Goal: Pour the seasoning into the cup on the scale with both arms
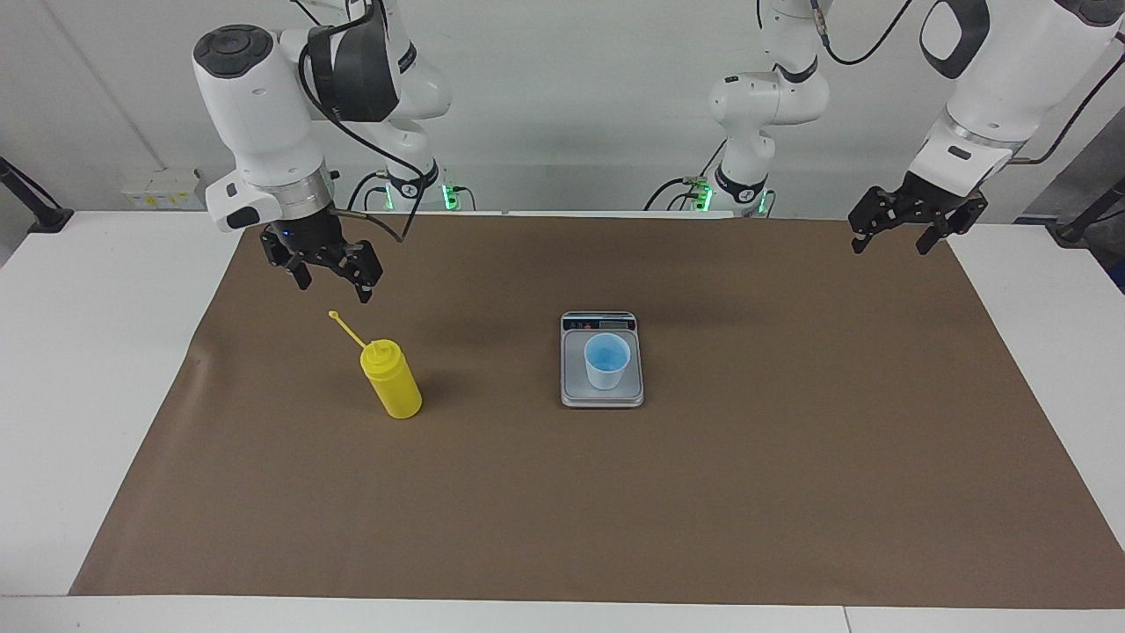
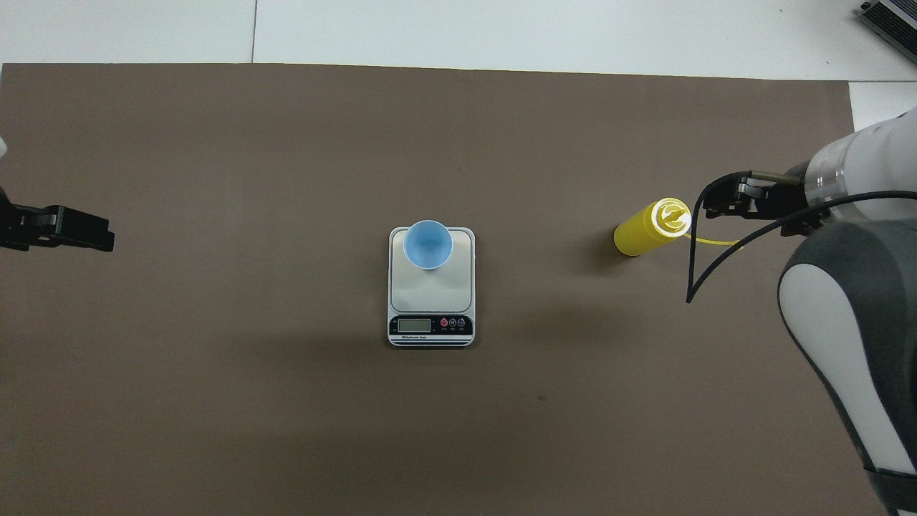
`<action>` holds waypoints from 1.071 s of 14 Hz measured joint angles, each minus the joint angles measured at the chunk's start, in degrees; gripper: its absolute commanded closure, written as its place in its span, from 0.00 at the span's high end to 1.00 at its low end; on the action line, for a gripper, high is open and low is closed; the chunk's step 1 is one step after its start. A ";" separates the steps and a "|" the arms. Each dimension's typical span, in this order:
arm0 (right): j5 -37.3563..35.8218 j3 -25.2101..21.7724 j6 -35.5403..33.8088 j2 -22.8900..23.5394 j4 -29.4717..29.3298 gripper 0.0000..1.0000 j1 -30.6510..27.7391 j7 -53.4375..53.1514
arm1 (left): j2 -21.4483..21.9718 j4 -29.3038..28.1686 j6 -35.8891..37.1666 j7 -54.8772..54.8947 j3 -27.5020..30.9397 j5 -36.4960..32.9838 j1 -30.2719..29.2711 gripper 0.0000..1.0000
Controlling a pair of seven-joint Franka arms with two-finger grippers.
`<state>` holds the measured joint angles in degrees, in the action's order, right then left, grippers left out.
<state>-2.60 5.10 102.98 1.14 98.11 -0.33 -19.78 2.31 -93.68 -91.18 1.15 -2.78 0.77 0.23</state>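
The yellow seasoning bottle (image 1: 392,380) (image 2: 650,226) stands upright on the brown mat toward the right arm's end, its cap strap (image 1: 346,327) sticking out. A light-blue cup (image 1: 606,360) (image 2: 428,244) sits on the silver scale (image 1: 602,394) (image 2: 431,294) at the middle of the mat. My right gripper (image 1: 330,280) (image 2: 716,203) hangs open in the air over the mat beside the strap, apart from the bottle. Over the mat's edge at the left arm's end my left gripper (image 1: 890,239) (image 2: 104,239) waits open, holding nothing.
The brown mat (image 1: 791,457) covers most of the white table (image 1: 88,369). The scale's display strip (image 2: 430,325) faces the robots. A black cable (image 2: 698,276) hangs from the right wrist near the bottle.
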 measured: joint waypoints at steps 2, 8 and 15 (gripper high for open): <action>-0.01 0.03 -0.10 -1.43 1.23 1.00 0.02 0.10 | 0.00 0.00 0.00 0.00 0.00 0.00 0.00 1.00; -0.01 0.10 -0.11 -2.64 1.71 1.00 0.68 0.69 | 0.00 0.00 0.00 0.00 0.00 0.00 0.00 1.00; -0.01 0.10 -0.13 -2.81 1.60 1.00 0.68 0.76 | 0.00 0.00 0.00 0.00 0.00 0.00 0.00 1.00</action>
<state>-2.61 5.20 102.86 -1.67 99.71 0.35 -19.02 2.31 -93.68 -91.18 1.15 -2.78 0.77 0.23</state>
